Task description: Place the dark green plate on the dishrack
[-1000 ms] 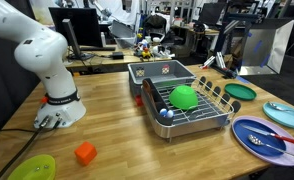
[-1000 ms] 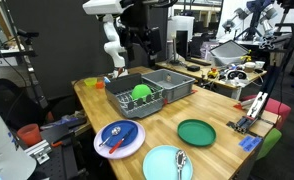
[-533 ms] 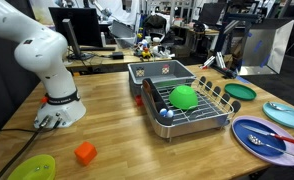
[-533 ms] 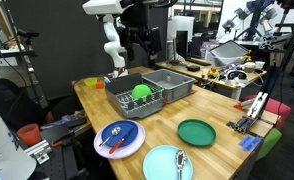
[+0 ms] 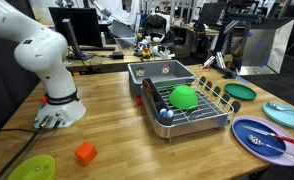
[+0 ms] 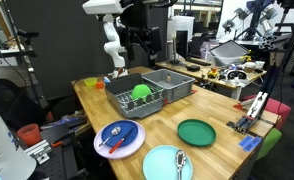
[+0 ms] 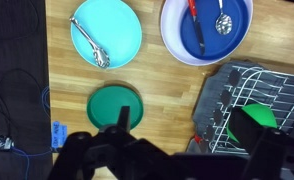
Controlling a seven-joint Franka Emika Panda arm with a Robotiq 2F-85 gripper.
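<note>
The dark green plate (image 6: 196, 131) lies flat on the wooden table, apart from the dishrack (image 6: 115, 103). It also shows in an exterior view (image 5: 240, 91) and in the wrist view (image 7: 117, 108). The silver wire dishrack (image 5: 202, 118) holds a bright green bowl (image 5: 184, 97). In the wrist view the rack (image 7: 225, 95) lies to the right of the plate. My gripper (image 6: 139, 48) hangs high above the table, over the rack's far side. Its fingers are spread wide and hold nothing; they show as dark shapes at the bottom of the wrist view (image 7: 172, 160).
A grey tub (image 5: 162, 72) stands behind the rack. A light teal plate with a spoon (image 7: 105, 32) and a lavender plate with a blue dish and utensils (image 7: 205, 28) lie near the table's edge. A lime plate (image 5: 32, 168) and a red block (image 5: 85, 153) lie near the robot's base.
</note>
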